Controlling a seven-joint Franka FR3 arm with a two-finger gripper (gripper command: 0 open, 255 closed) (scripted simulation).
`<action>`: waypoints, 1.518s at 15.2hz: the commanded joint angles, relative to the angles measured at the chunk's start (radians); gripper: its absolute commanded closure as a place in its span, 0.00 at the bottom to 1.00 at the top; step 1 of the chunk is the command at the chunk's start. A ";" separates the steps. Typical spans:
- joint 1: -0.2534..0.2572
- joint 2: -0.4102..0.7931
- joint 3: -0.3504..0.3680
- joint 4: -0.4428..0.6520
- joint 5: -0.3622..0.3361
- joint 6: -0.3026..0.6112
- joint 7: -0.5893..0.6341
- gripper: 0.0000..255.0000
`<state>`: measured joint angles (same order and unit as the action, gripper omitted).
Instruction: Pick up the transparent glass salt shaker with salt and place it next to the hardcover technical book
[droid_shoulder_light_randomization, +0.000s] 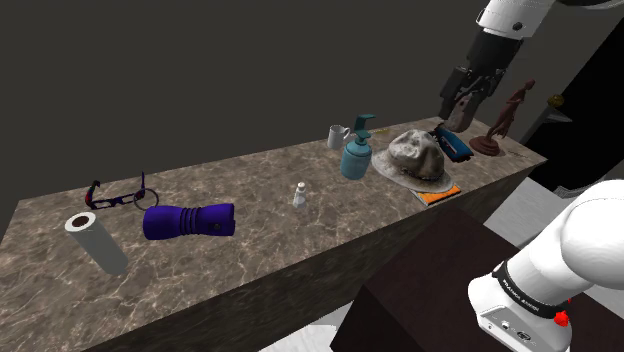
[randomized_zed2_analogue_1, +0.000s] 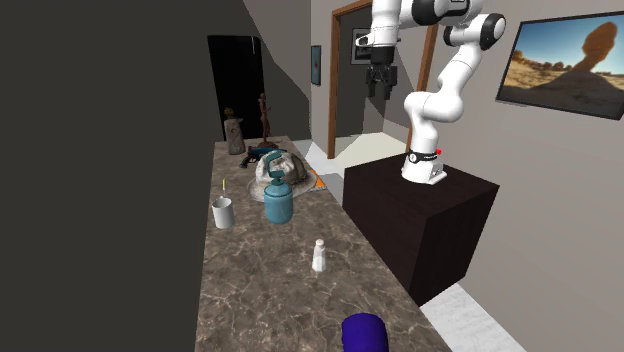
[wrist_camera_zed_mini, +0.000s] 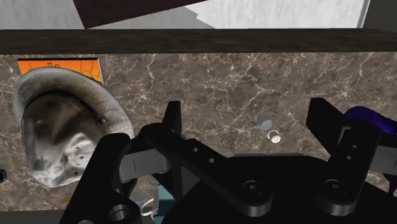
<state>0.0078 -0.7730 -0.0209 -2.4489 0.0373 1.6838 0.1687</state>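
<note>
Salt shaker (droid_shoulder_light_randomization: 299, 194), one; hat (droid_shoulder_light_randomization: 417, 157), one.

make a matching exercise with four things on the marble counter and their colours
Things:
1 salt shaker
2 soap dispenser
3 flashlight
4 figurine

Colours:
a purple
b reddish brown
c whitish
d teal

Pairs: 1-c; 2-d; 3-a; 4-b

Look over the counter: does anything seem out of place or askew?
Yes: a grey hat sits on top of the orange book at the edge of the counter, hiding most of it. That is an odd resting place for a hat.
</note>
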 joint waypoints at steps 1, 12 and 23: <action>0.000 0.000 0.000 0.000 0.000 0.000 0.000 0.00; 0.036 0.238 0.058 -0.167 0.049 0.477 0.037 0.00; 0.064 0.664 0.112 -0.123 0.066 0.933 0.078 0.00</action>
<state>0.0699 -0.1534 0.0864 -2.5843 0.1041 2.5756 0.2417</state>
